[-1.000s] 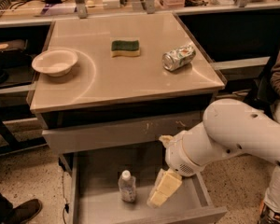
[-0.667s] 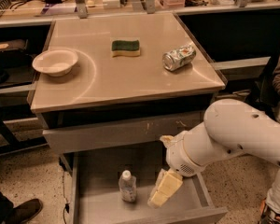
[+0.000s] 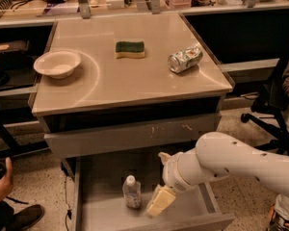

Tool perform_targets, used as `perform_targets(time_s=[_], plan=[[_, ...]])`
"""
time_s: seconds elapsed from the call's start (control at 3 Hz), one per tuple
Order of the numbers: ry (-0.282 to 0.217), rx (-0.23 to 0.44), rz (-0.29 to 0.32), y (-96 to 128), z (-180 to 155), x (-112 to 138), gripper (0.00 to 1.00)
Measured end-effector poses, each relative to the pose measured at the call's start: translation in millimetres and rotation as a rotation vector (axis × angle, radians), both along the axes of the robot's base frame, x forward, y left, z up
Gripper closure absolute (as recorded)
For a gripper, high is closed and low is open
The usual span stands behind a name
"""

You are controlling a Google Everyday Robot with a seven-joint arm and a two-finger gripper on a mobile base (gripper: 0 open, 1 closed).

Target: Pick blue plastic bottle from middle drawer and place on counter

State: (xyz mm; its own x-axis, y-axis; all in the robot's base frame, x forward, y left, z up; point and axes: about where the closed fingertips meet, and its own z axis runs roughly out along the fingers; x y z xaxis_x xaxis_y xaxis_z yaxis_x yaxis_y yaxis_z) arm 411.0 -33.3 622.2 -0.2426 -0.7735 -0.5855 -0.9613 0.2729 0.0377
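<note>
One blue plastic bottle upright in middle drawer | claw beside, state unclear

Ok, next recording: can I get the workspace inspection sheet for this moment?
Surface: counter, glossy beige.
Job's things: bottle upright in the open drawer, not yet on the counter.
Clutter: bowl, sponge and crushed can on the counter.
Grippers: gripper low in the drawer, beside the bottle; contact unclear.
Cables: what look like wires on the back bench.
Surroundings: chair; a person's hand and shoe.
</note>
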Motion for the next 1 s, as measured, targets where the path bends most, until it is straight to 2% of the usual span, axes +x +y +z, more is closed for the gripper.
perform_targets(time_s=[0.33, 0.67, 1.0], plan=[[-0.009, 0.034, -0.017, 7.7, -42.6, 17.6, 0.00], [0.018, 0.072, -0.045, 13.3, -76.6, 26.6, 0.00], [0.028, 0.077, -0.046, 14.4, -81.7, 25.0, 0.00]])
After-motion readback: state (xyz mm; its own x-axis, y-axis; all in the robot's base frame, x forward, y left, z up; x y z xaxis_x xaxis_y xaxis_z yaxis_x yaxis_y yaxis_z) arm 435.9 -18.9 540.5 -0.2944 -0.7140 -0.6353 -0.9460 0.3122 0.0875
